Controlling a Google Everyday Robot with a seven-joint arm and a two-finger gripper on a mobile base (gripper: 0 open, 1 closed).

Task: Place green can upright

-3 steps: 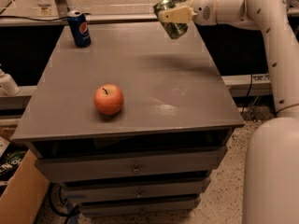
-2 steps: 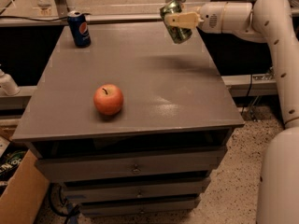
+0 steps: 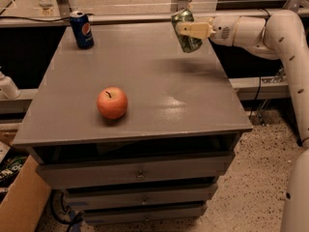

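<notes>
**Cabinet with a grey tabletop (image 3: 159, 115), seen from its near side and from above.** Nearest, at lower left, a cardboard box (image 3: 21, 204) stands beside the cabinet on the speckled floor (image 3: 251, 187). Drawers (image 3: 140, 175) fill the cabinet's front below the tabletop.

On the near left part of the tabletop an apple (image 3: 112, 102), red-orange, rests stem up, well apart from everything else. A pale sheen marks the surface to the right of the apple.

At the far right, the hand (image 3: 185, 30) reaches in from the right at the end of a white arm (image 3: 270, 28). It is clamped around the green can (image 3: 189, 44), with its beige fingers (image 3: 195, 30) crossing the can's middle. The green can hangs above the tabletop without touching it, near the far right corner, and a soft shadow lies on the surface beneath. The can is tilted: its upper silver end leans toward the far left and its lower end toward the near right.

At the far left corner a Pepsi can (image 3: 82, 29) stands upright on the tabletop, well apart from the green can. Beyond the tabletop runs a metal rail (image 3: 135, 17).
</notes>
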